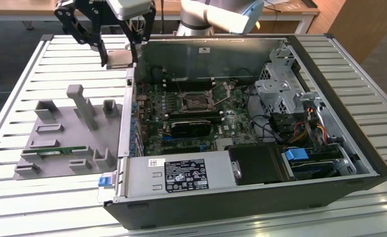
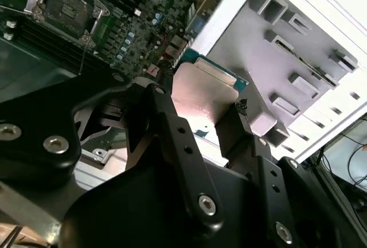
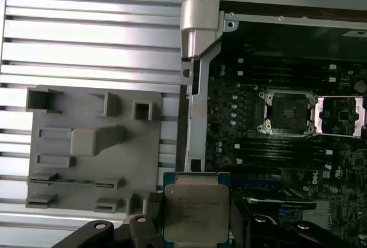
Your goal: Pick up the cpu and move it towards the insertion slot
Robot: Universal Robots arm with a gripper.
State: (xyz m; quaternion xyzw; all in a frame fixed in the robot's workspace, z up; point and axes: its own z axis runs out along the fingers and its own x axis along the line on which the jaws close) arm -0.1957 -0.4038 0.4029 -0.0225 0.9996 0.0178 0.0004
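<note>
My claw [image 1: 119, 60] hangs in the air above the slatted table [image 1: 200, 217], just outside the far left corner of the open case [image 1: 338, 148] as the exterior view shows it. It is pinching the cpu [image 1: 120, 59], one black finger [image 1: 103, 55] on each side. In the second wrist view the claw [image 2: 202, 117] grips the cpu [image 2: 203, 96] by its opposite edges, metal top showing, the green rim at the far end. In the first wrist view the cpu [image 3: 196, 210] sits flat between my fingers [image 3: 150, 210], silvery top facing the camera.

The slot [image 1: 195, 100] lies inside the case on the board [image 1: 233, 123], well apart from the cpu. In the first wrist view the slot [image 3: 285, 112] has a dark centre and a shiny frame, with its metal cover swung open beside it. The second wrist view shows the slot [image 2: 67, 10] beyond my fingers.

On the table to the exterior view's left of the case rests a grey holder [image 1: 61, 148], with a memory stick [image 1: 60, 150] lying in it. The holder [image 3: 86, 144] is also in the first wrist view.
</note>
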